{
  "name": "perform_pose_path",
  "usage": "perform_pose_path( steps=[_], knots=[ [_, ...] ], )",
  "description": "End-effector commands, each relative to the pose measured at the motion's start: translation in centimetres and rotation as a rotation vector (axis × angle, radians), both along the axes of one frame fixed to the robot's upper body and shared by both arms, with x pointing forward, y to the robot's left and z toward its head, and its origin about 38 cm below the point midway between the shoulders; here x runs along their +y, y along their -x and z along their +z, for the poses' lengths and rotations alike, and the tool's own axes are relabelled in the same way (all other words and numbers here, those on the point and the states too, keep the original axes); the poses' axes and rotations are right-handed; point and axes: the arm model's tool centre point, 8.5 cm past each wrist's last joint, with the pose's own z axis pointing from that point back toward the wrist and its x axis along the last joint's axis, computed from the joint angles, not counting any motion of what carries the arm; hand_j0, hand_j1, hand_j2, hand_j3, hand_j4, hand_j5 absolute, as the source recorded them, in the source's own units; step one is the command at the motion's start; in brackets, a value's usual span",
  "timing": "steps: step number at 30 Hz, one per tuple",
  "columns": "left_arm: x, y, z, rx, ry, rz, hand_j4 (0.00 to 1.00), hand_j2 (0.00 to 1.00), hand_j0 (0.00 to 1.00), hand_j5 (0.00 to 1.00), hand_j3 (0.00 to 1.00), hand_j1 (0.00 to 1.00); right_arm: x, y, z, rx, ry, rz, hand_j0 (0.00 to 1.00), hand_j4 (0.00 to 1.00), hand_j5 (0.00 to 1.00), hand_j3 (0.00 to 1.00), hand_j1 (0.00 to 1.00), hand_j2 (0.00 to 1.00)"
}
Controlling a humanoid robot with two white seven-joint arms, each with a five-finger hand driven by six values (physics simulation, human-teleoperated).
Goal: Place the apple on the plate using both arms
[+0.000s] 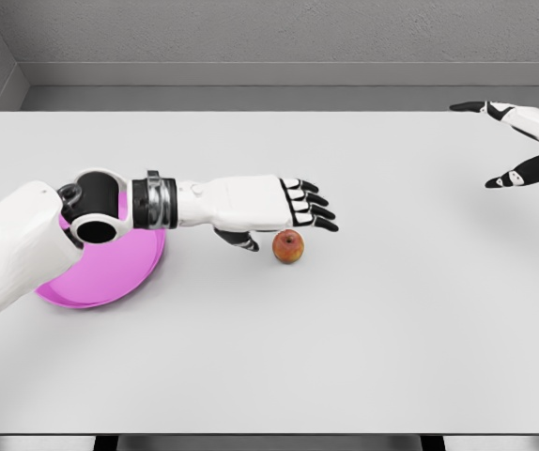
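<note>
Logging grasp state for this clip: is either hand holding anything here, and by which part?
Nothing is held. The left hand hovers open beside the apple; the right hand is open at the table's far right.

Left hand point(269, 207) reaches across the desk point(345, 329), fingers point(312, 205) spread just above the apple point(288, 246). Pink plate point(110, 272) sits under its forearm. Right hand point(523, 141) hangs open far right, w/ nothing held.

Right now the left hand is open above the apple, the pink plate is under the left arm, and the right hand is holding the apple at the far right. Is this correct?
Not fully. The right hand holds nothing: its fingers are spread, at the table's far right. The apple lies on the table, just under the open left hand. The pink plate is under the left arm, as you say. The head view shows this.
</note>
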Motion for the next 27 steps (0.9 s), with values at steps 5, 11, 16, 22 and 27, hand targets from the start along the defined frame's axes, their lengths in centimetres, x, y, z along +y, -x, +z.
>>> perform_pose_path(
  steps=[5, 11, 16, 22, 27],
  knots=[
    [-1.5, 0.3, -0.4, 0.019, -0.043, -0.032, 1.0, 1.0, 1.0, 1.0, 1.0, 1.0, 0.3, 0.1, 0.1, -0.002, -0.005, 0.01, 1.0, 1.0, 1.0, 1.0, 1.0, 1.0],
    [-1.5, 0.2, -0.5, 0.019, -0.045, -0.027, 1.0, 1.0, 1.0, 1.0, 1.0, 1.0, 0.4, 0.1, 0.0, -0.001, -0.006, 0.011, 1.0, 1.0, 1.0, 1.0, 1.0, 1.0],
    [-1.8, 0.1, -0.6, 0.014, -0.057, -0.032, 1.0, 1.0, 1.0, 1.0, 1.0, 1.0, 0.4, 0.2, -0.3, 0.005, -0.006, 0.01, 1.0, 1.0, 1.0, 1.0, 1.0, 1.0],
    [-2.2, -0.1, -1.7, -0.022, -0.136, -0.032, 1.0, 1.0, 1.0, 1.0, 1.0, 1.0, 0.6, 0.3, -0.2, 0.001, -0.006, 0.016, 1.0, 1.0, 1.0, 1.0, 1.0, 1.0],
    [-2.6, -0.9, -2.0, -0.02, -0.145, -0.017, 1.0, 1.0, 1.0, 1.0, 1.0, 1.0, 0.6, 0.4, -0.5, 0.008, -0.005, 0.019, 1.0, 1.0, 1.0, 1.0, 1.0, 1.0]
  ],
)
